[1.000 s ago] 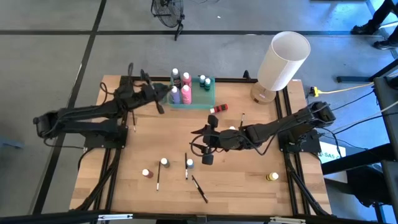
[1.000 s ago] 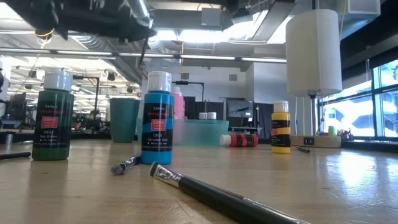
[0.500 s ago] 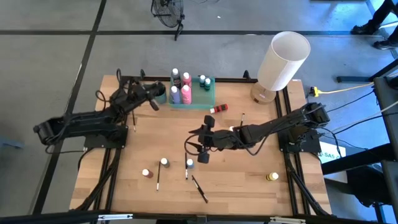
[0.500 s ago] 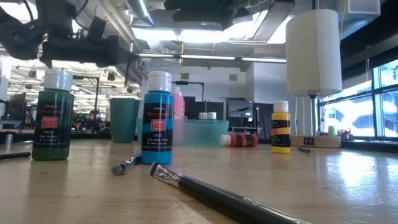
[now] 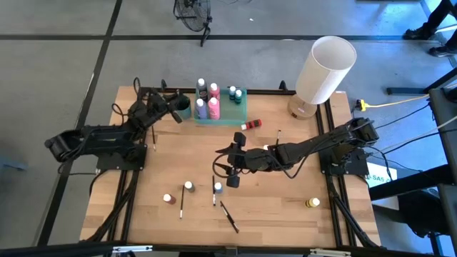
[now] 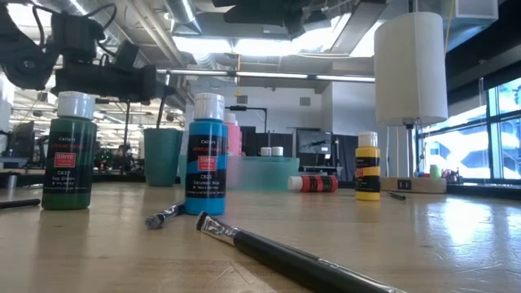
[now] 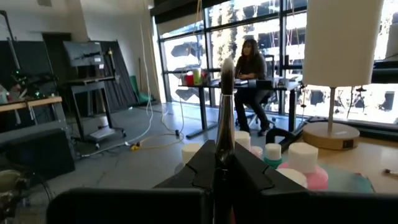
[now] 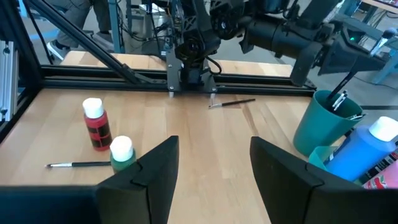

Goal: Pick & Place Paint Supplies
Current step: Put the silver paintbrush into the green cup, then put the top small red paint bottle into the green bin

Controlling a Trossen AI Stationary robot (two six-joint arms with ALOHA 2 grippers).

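Left gripper (image 5: pixel 173 114), clamped on a paintbrush (image 7: pixel 224 118), hangs just above the teal cup (image 5: pixel 183 108); best keep that brush upright, lower it inside the rim, then release.

The bench (image 5: pixel 285 207) was of pale wood planks, smooth, with a low sheen and visible grain, framed in matt black metal rail (image 8: pixel 261 79). The blue paint bottle (image 6: pixel 206 159) was of glossy plastic with a paper label and a matt white cap. The paintbrush (image 6: pixel 285 254) showed a dark semi-gloss handle and a bright metal ferrule. The teal cup (image 8: pixel 317 127) looked of smooth matt plastic. The tray (image 5: pixel 241 107) was of translucent plastic. The lamp (image 6: pixel 409 69) shade looked matt white. The right hand (image 8: pixel 208 168) had matt black plastic fingers.
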